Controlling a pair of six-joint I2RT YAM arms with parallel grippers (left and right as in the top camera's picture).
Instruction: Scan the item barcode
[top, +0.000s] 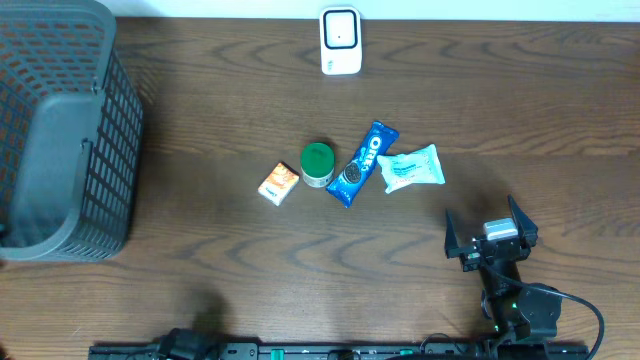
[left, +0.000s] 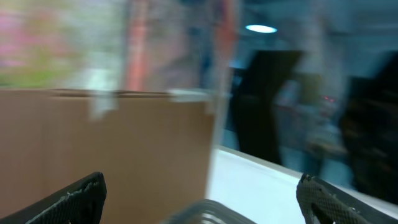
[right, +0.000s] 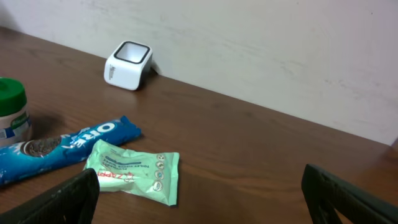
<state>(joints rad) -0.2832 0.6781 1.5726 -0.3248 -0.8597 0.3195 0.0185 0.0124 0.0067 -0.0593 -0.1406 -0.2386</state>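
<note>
Status: task not started, going by the frames.

- Scanner (top: 340, 41) stands at the far edge of the desk (top: 200, 90), against the wall. Nothing is in front of it.
- Four candidate items lie in a row mid-desk, left to right in the overhead view: box (top: 279, 184), jar (top: 318, 164), Oreo pack (top: 362, 163), wipes pack (top: 411, 167). The jar touches the Oreo pack or nearly so, and the wipes pack lies just beside the Oreo pack. None is lifted, and I can't read a barcode on any of them.
- Basket (top: 60, 140) is at the desk's left end, well apart from the row.
- Right pincer (top: 483, 215): released, jaws wide, nothing between them. It sits near the wipes pack on the near side and faces the scanner.
- Left pincer (left: 202, 180): released and empty. Its camera is badly blurred and seems to look off the desk toward something like cardboard (left: 106, 149). I can't place this arm from the overhead view.

Done: nothing I can confirm.
Left: choose an item (my guess is the wipes pack, as it lies closest to the right pincer), grasp it, carry it to the scanner and turn its barcode toward the window.
</note>
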